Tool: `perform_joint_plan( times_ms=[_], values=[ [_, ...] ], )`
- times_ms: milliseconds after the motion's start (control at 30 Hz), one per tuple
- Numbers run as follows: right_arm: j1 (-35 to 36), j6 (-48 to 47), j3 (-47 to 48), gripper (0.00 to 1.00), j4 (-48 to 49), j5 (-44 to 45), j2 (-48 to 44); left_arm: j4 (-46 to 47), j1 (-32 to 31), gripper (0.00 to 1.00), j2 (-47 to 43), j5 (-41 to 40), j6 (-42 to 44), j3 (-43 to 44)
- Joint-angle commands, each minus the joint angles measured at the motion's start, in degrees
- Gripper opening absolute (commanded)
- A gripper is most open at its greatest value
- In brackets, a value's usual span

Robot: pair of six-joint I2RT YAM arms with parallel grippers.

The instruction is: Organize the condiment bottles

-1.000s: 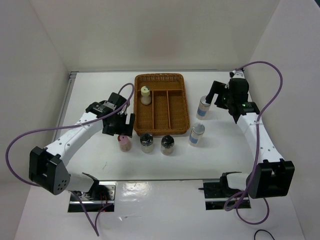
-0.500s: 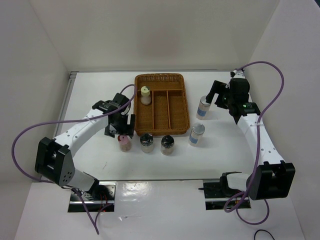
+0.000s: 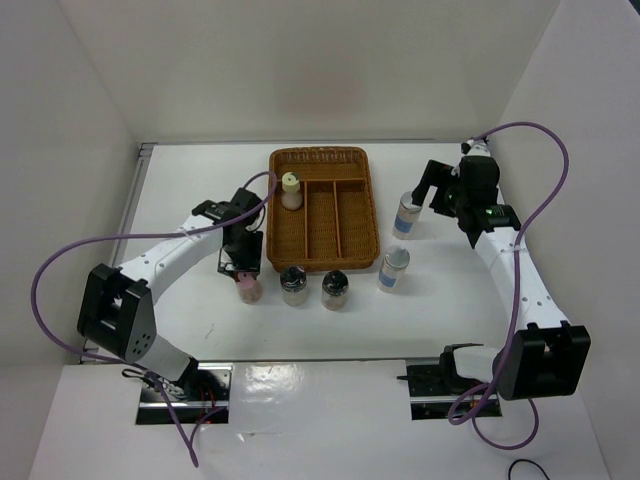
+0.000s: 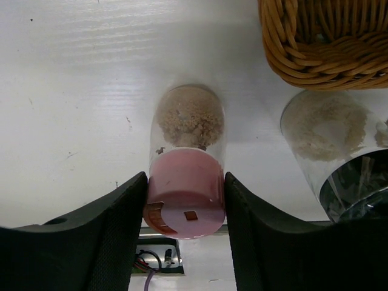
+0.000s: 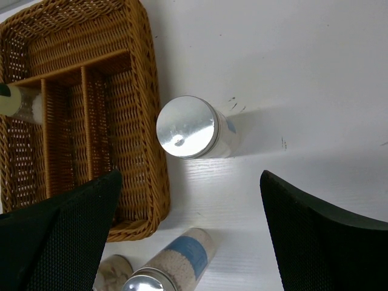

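a scuffed white table (image 3: 180, 190) sits between plain white walls (image 3: 300, 60). the pink-capped jar (image 4: 187, 157), clear glass holding tan powder, stands by the wicker tray (image 3: 322, 153)'s near left corner, clamped by the left gripper (image 4: 185, 182). the right gripper (image 5: 191, 176) gapes wide above a grey-capped jar (image 5: 187, 127).

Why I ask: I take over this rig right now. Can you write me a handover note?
Left gripper: looks closed on the cap of the pink-capped jar, which stands on the table by the wicker tray's near left corner.
Right gripper: open, empty, above one grey-capped jar right of the tray; the other grey-capped jar stands nearer the bases.
Black-capped jars: on the table before the tray.
Done: yellow-capped jar in the tray's left compartment.
Left: the other five.
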Motion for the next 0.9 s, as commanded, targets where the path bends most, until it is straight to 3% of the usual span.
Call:
perform_joint_plan(
  times_ms=[0, 33, 167, 367, 533, 767, 867],
  values=[
    [0.42, 0.26, 0.48, 0.99, 3.55, -0.26, -0.56, -1.28, -0.14, 0.59, 0.87, -1.34, -1.24, 0.25],
    [0.42, 0.26, -0.04, 0.99, 3.55, -0.26, -0.56, -1.28, -0.14, 0.51, 0.87, -1.34, -1.24, 0.25],
    [0.42, 0.26, -0.05, 0.99, 3.55, -0.26, -0.03, -3.65, -0.14, 0.41, 0.87, -3.71, -1.24, 2.79],
    [0.42, 0.26, -0.05, 0.99, 4.07, -0.26, 1.29, -9.80, -0.14, 0.40, -0.28, -8.11, -1.24, 14.12],
    [0.42, 0.26, 1.00, 0.99, 4.68, 0.27, 2.51, -11.83, -0.14, 0.40, 4.28, -10.22, 1.56, 31.14],
    [0.42, -0.26, 2.14, 0.99, 5.22, 0.79, 4.36, -7.09, -0.14, 0.40, 14.30, -10.05, 6.93, 45.93],
    [0.42, -0.80, 2.15, 0.99, 5.22, 1.94, 4.98, -3.75, -0.66, 0.40, 18.00, -8.64, 8.68, 47.35]
  ],
)
